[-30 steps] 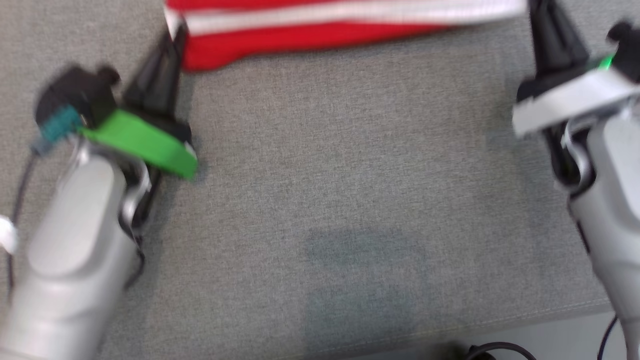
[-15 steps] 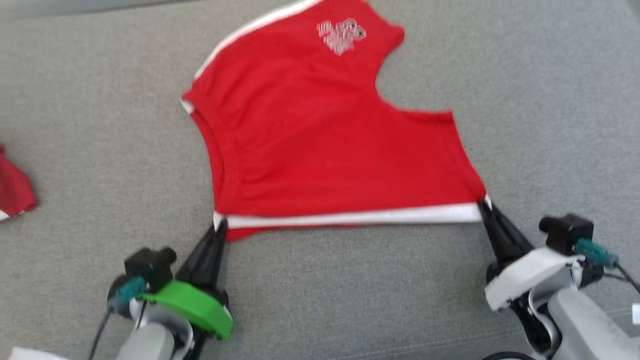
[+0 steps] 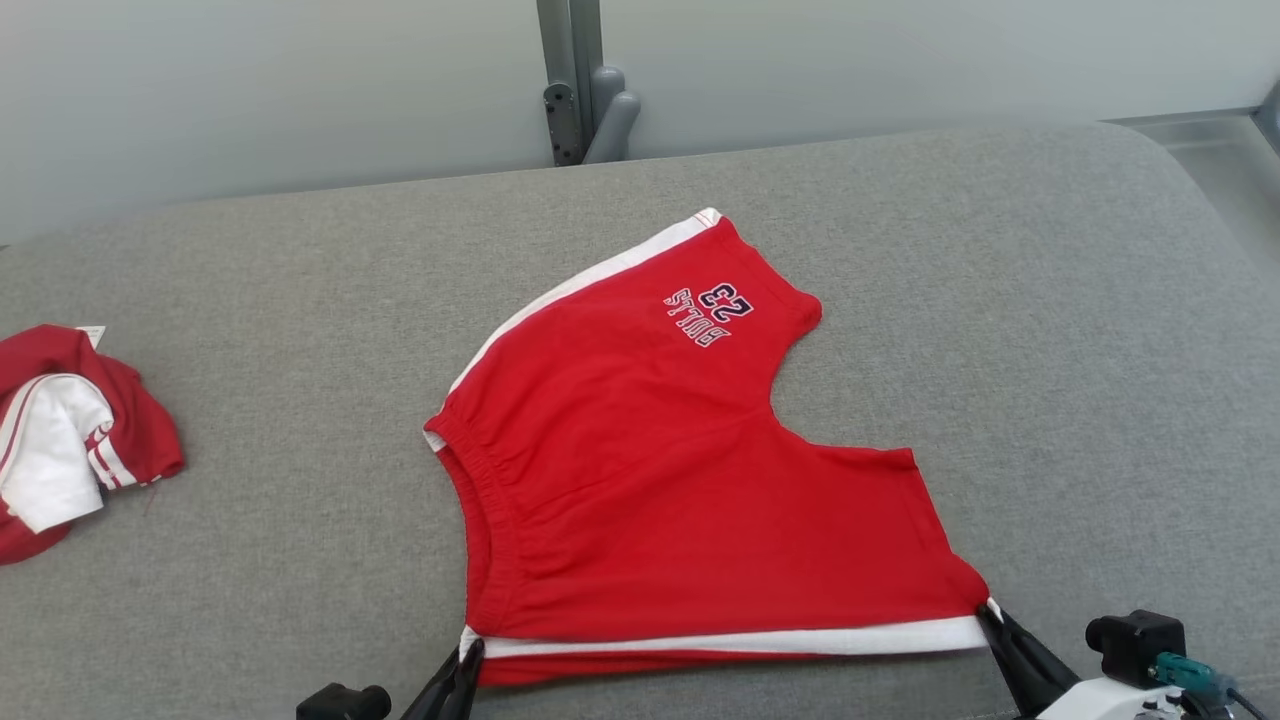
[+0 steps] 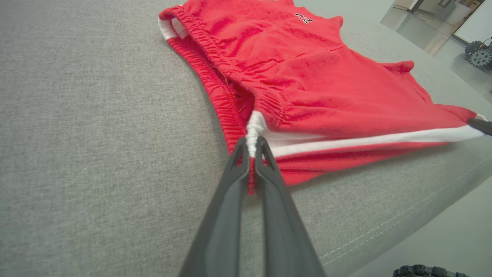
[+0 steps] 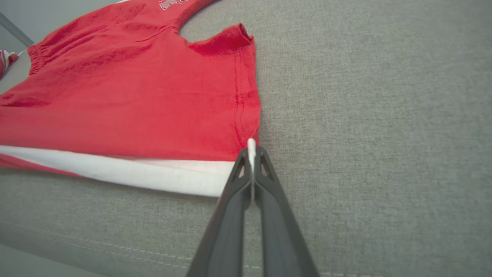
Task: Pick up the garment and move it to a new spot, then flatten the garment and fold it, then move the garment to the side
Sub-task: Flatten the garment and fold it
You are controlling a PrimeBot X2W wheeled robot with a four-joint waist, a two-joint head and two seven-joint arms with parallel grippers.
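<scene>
Grey tabletop (image 3: 1050,300) bears limp, light shorts (image 3: 650,480) — left claw (image 4: 251,144) and right claw (image 5: 251,152) each pinch a white-stripe corner at their tips, sensible holds.

You were working in what looked like a robot lab or test room: a grey padded bench (image 3: 300,300) stood against a plain pale panel (image 3: 250,90) with a metal post (image 3: 570,80), and past its edge you had a shiny bare floor (image 4: 423,27) and the knobbly wheels (image 4: 478,55) of some machine
</scene>
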